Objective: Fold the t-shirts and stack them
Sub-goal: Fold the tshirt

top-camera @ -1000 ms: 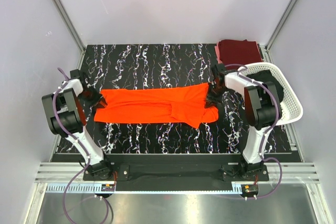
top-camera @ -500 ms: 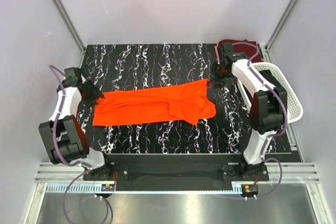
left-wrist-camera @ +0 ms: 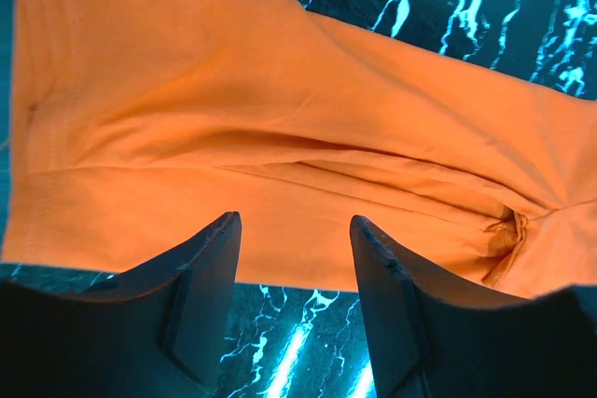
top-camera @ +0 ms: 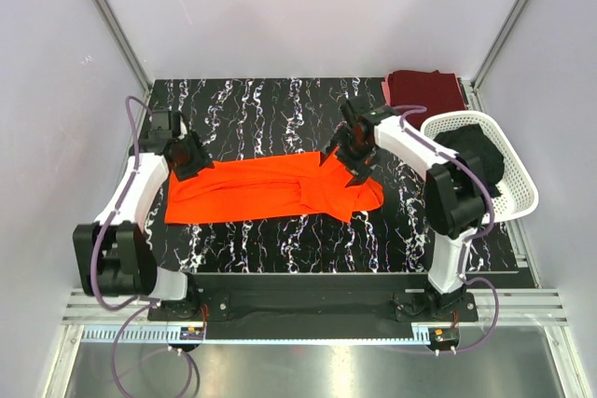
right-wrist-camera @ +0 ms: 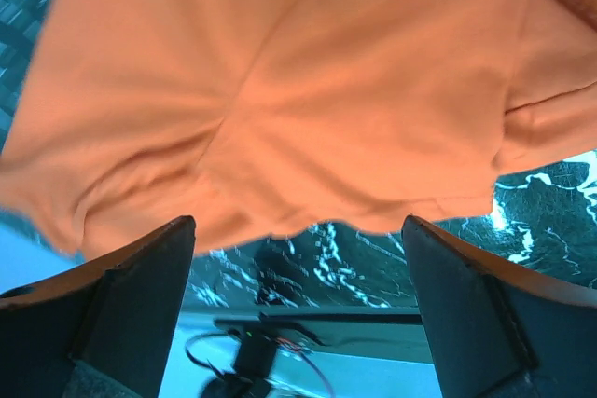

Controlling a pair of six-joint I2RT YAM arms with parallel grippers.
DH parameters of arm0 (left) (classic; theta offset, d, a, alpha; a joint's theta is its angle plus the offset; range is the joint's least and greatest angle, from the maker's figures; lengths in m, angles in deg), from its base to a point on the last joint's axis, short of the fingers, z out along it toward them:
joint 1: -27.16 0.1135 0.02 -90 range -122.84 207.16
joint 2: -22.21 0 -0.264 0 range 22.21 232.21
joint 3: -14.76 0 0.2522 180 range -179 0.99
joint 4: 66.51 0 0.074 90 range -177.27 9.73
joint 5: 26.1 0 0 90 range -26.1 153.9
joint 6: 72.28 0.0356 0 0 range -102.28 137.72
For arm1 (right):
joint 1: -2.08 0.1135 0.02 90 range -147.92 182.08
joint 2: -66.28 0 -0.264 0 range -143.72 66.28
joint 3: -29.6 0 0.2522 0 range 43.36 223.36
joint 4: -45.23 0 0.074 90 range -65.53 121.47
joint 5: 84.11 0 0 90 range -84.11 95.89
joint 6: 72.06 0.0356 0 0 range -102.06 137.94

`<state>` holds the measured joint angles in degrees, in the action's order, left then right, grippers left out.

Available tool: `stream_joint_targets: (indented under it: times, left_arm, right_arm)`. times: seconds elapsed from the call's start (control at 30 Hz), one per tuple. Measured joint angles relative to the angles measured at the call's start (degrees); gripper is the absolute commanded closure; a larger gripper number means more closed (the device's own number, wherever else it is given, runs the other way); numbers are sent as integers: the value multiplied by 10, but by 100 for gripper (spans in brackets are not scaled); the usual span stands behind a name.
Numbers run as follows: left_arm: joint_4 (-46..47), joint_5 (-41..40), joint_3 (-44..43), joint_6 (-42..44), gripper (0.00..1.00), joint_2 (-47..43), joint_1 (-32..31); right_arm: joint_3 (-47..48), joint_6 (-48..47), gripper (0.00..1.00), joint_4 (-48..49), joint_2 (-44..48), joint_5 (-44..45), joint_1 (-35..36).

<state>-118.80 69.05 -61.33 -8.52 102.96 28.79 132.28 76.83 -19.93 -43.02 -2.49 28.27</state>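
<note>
Left gripper (top-camera: pixel 189 156) hangs over the left end of the orange t-shirt (top-camera: pixel 261 191), jaws parted a fair way and nothing between them: the wrist view shows only orange cloth and marbled table beyond the two dark fingers (left-wrist-camera: pixel 201 267). On the other side, the right gripper (top-camera: pixel 353 151) sits above the shirt's bunched right end with its jaws flung wide, and it is empty too. Its fingers (right-wrist-camera: pixel 140 277) frame orange fabric and a strip of marbled surface. Neither gripper touches the cloth. The orange shirt lies as a long band across the middle of the black marbled table (top-camera: pixel 261 109), smooth on the left and wrinkled into an overlapping flap at the right. In the back right corner the maroon t-shirt (top-camera: pixel 424 92) lies folded flat, just behind the white basket (top-camera: pixel 522 195). The black t-shirt (top-camera: pixel 471 151) is heaped inside that basket at the table's right edge, and the right arm's elbow overlaps the basket's near-left side from above.
</note>
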Motion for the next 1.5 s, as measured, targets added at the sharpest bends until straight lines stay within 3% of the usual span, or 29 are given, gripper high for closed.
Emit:
stream_joint_targets:
  times: [0.2, 0.43, 0.6, 0.7, 0.77, 0.93, 1.13, 1.3, 1.5]
  left_arm:
    - [-9, -16, 4, 13, 45, -75, -10]
    - [-30, -41, 10, 47, 44, -106, -12]
    - [-43, -59, 10, 68, 44, -113, -12]
    - [-44, -60, 14, 70, 44, -122, -12]
    - [-51, -59, 14, 70, 44, -126, -12]
    - [-61, -58, 14, 66, 44, -130, -12]
    - [-76, -73, 9, 56, 44, -130, -12]
    - [-97, -101, -14, 40, 43, -137, -12]
    - [-132, -209, -33, 2, 40, -211, -12]
  right_arm:
    - [37, 72, 0, -41, -100, 31, 9]
    - [171, 54, 0, -109, -221, 73, 22]
    - [397, -93, 0, -162, -339, 142, 20]
    - [572, -214, 0, -129, -432, 200, 11]
    - [621, -270, 0, -78, -462, 225, 2]
    - [628, -353, 0, -2, -464, 260, -25]
    - [600, -366, 0, 5, -393, 264, 1]
    - [571, -351, 0, 11, -309, 254, 120]
    - [596, -322, 0, 10, -321, 224, 283]
